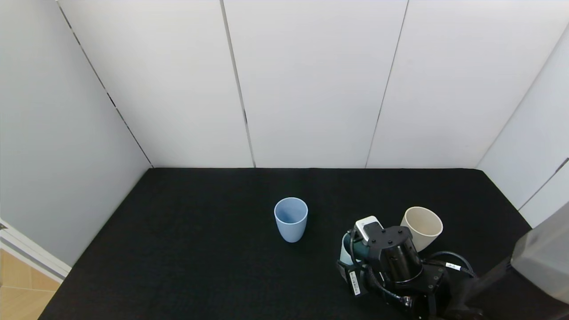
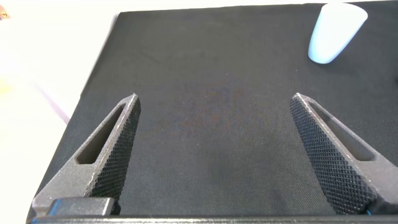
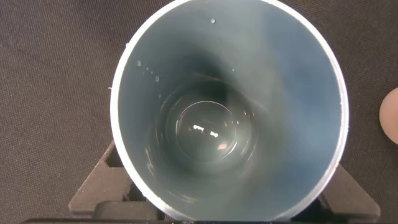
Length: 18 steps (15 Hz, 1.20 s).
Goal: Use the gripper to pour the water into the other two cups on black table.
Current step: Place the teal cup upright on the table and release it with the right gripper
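My right gripper point(image 1: 355, 251) is near the table's front right, with its fingers point(image 3: 93, 186) on both sides of the upright mint-teal cup point(image 3: 227, 106), shut on it. The cup stands mostly hidden under the arm in the head view point(image 1: 346, 249). Water point(image 3: 208, 130) shows as a faint glint at its bottom. The cream-beige cup point(image 1: 421, 227) stands just behind and to the right and shows in the right wrist view point(image 3: 392, 121). The light blue cup point(image 1: 291, 218) stands upright mid-table, to the left. My left gripper point(image 2: 214, 96) is open and empty above the black table point(image 1: 200, 249), out of the head view.
White wall panels point(image 1: 311, 89) close the table at the back and sides. The table's left edge drops to a wooden floor point(image 1: 18, 289). My right arm's pale grey casing reaches in at the right edge. The light blue cup also shows far off in the left wrist view point(image 2: 336, 31).
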Tool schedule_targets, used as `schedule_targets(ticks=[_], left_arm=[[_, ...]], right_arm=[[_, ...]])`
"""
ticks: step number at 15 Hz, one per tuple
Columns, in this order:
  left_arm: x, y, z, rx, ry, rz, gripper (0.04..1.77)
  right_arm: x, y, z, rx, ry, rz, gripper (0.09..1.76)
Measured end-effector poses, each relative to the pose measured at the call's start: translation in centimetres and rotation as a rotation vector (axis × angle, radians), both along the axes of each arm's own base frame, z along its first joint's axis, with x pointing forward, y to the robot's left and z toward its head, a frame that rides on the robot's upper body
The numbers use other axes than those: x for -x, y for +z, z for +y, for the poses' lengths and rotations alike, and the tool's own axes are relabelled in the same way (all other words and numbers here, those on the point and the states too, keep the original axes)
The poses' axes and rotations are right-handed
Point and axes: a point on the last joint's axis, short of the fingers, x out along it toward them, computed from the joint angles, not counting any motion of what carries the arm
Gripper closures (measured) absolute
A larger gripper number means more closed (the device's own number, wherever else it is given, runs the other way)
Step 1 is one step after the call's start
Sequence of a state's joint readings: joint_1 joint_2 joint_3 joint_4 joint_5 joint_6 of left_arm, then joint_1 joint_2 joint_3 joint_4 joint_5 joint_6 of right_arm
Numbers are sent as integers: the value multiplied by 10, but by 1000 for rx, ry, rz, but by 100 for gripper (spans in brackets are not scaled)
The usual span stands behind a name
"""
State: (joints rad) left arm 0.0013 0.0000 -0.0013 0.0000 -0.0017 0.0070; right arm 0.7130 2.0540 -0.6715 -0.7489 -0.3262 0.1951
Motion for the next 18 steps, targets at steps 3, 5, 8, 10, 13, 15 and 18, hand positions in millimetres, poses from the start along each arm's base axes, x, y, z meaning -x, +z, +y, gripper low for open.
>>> schedule_targets(ticks=[3,5,8,10,13,15,18], left_arm=[[0,0,0,0,0,0,9],[0,0,0,0,0,0,9],[0,0,0,0,0,0,9],[0,0,0,0,0,0,9],[0,0,0,0,0,0,9],[0,0,0,0,0,0,9],[0,0,0,1,0,0,9]], right_arm=[[1,-1,0,2,0,3,57],[1,-1,0,3,0,3,47],[0,-1,0,3,-1,2,37],[0,-1,0,0,0,0,32],[0,3,0,-7,0,-12,26],[1,6,0,-14,1,-19,23],[2,16,-2,-34,-1,-41,21]])
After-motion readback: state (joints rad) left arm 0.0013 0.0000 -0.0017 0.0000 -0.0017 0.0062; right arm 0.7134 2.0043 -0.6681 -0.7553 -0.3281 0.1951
